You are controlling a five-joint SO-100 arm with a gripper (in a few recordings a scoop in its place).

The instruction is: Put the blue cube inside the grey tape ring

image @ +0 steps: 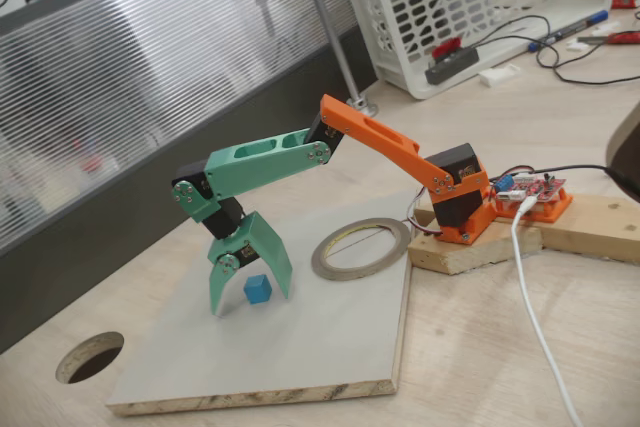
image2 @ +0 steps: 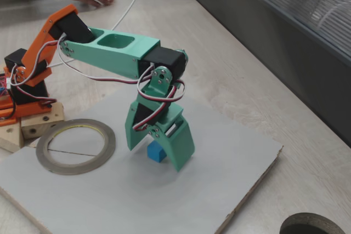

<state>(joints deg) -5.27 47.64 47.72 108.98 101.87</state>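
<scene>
Blue cube [image: 257, 289] sits on the pale board [image: 330, 347], between the two green fingers of the gripper [image: 250, 297], which straddles it from above. Jaws are spread, one finger on each side; they stand well clear of the cube's faces, with no contact. In the other fixed view the cube [image2: 157, 151] shows low between the fingertips, partly hidden by the broad finger.

Step in hand, as I judge it: the grasp, cube not yet pinched or lifted. Next move calls for closing squarely on the cube, a small lift, then a swing toward the arm's base to the grey tape ring [image: 361, 247], which lies flat near the board's edge, apart from the cube.

Ring opening is wide and nothing lies between cube and ring. Around: wooden base block [image: 480, 247], white cable [image: 535, 307], round cut-out hole [image: 90, 357] in the table, white basket [image: 470, 7] far back. The ring's thin rim may catch a dragged cube, so release from above.
</scene>
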